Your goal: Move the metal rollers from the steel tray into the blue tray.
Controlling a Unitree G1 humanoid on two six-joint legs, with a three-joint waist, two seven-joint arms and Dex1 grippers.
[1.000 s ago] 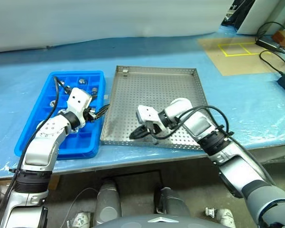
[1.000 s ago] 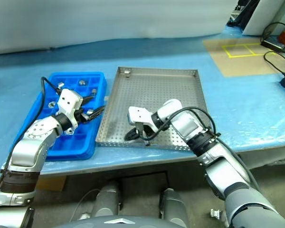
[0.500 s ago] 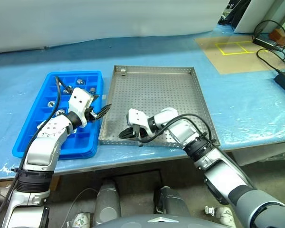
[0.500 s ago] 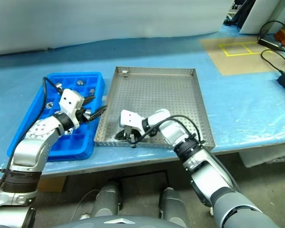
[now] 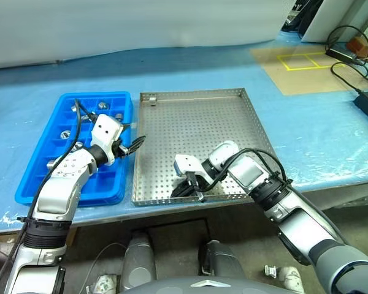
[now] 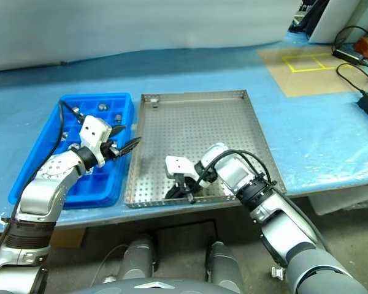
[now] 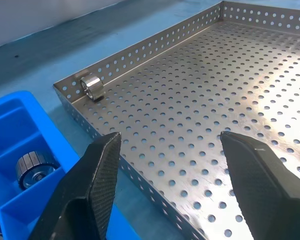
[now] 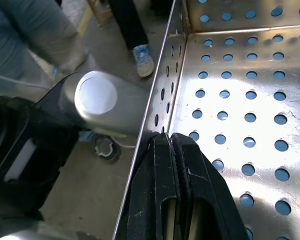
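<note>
The steel tray (image 5: 199,138) lies at centre frame on the blue-covered counter (image 5: 306,122), with the blue tray (image 5: 46,180) just beside it to the left. One metal roller (image 7: 92,87) stands in the steel tray's upper-left corner; other rollers (image 5: 102,105) occupy upper compartments of the blue tray. The left gripper (image 5: 134,144) hovers over the gap between the trays, fingers spread wide and empty. The right gripper (image 5: 185,190) is fully closed, its tips against the steel tray's lower rim.
</note>
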